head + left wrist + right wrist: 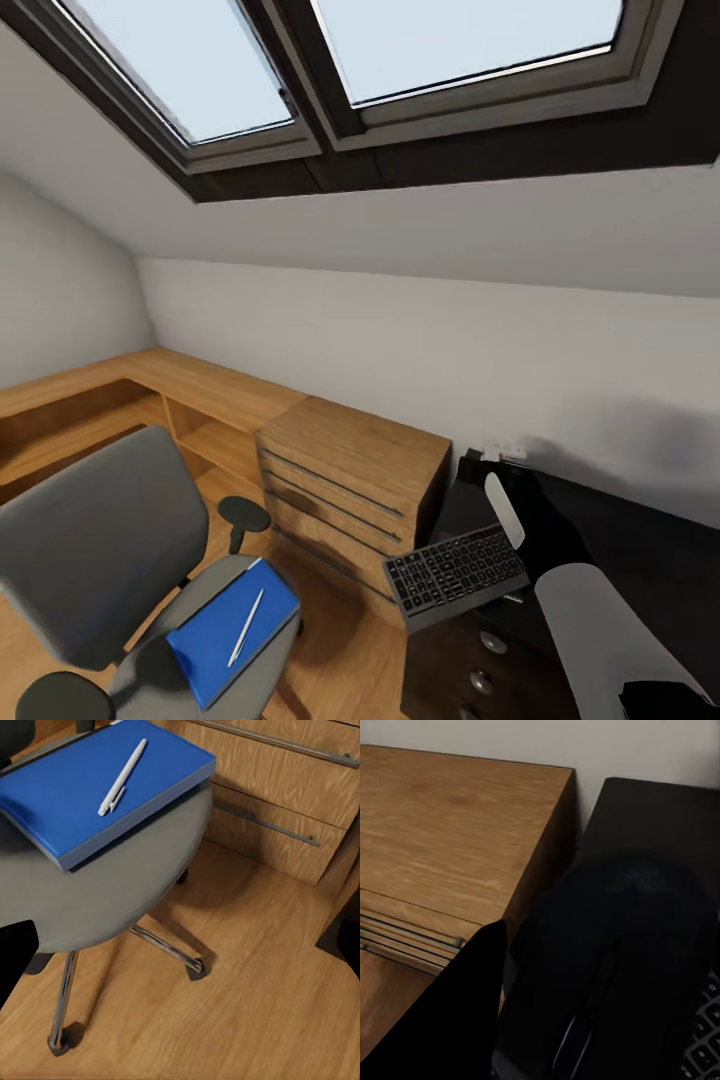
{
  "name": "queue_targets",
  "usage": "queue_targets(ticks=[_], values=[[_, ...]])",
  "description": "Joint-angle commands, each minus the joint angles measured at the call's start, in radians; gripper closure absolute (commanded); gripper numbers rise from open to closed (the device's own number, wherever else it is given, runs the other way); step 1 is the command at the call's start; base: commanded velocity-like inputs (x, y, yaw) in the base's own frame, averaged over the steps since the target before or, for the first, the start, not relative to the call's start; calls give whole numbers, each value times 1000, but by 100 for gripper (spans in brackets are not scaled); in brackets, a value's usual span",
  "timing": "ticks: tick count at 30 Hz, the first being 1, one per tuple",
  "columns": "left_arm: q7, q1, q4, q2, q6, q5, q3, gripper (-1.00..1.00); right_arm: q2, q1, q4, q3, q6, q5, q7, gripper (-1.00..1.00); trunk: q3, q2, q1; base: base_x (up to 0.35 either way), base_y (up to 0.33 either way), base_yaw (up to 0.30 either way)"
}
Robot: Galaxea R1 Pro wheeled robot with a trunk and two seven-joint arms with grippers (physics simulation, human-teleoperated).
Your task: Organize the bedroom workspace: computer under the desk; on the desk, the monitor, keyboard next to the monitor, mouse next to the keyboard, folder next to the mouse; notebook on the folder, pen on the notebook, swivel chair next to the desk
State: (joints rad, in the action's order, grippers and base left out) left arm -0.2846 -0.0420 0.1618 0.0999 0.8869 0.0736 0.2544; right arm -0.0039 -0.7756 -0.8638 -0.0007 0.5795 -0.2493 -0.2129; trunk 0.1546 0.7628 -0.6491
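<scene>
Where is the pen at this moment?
In the head view, lower left, the pen lies on the blue folder, which rests on the swivel chair's seat.

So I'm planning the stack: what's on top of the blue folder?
A pen lies on the folder, which rests on the swivel chair. No notebook is visible there.

The pen (pixel 246 627) lies on the folder (pixel 232 633), which lies on the swivel chair (pixel 130 590) at seven o'clock. The keyboard (pixel 457 571) lies on the counter (pixel 620 540) at four o'clock, the chest of drawers (pixel 345 490) between them.

daylight from the skylight (pixel 400 60) (soft shadows); right wrist view dim, blurred.
</scene>
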Motion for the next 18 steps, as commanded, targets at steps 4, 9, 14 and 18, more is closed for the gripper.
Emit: queue_targets(ticks=[4, 9, 14, 18], values=[[-4, -1, -1, 0, 3, 8, 9, -100, -1, -1, -1, 1, 2, -12, -7, 100, 2, 1, 0, 43, 0, 29], [-3, -1, -1, 1, 4, 7, 9, -100, -1, -1, 0, 1, 2, -10, -5, 100, 2, 1, 0, 230, 0, 5], [-2, -1, -1, 1, 4, 6, 9, -100, -5, 0, 4, 6, 9, -7, 1, 100, 2, 1, 0, 55, 0, 0], [-2, -1, -1, 1, 5, 6, 9, -100, -8, 1, 4, 17, 10, -5, 4, 100, 2, 1, 0, 0, 0, 0]])
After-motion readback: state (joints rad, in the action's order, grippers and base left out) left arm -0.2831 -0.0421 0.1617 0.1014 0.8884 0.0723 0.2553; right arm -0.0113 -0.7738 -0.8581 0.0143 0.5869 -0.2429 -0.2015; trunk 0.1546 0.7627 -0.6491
